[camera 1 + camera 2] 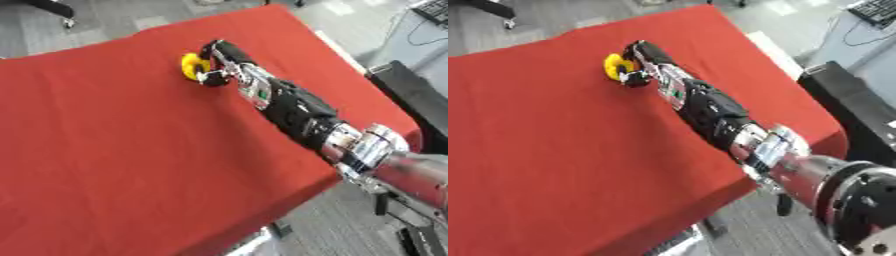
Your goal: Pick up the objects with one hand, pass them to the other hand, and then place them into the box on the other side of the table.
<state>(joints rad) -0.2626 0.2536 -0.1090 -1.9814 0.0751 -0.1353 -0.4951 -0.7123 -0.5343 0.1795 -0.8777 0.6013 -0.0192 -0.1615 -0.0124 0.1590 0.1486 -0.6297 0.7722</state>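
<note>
The right hand (220,61) reaches across the red worktop (105,150), its fingers curled round a small yellow object (192,65). The object sits on the worktop toward its far edge, at the hand's left side.

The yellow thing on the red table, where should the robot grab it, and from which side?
The yellow thing looks rounded and lies flat on the red table. The right hand already curls round its right side. Probably best: wrap its curved rim, coming from the right, since that arm reaches in from there.
</note>
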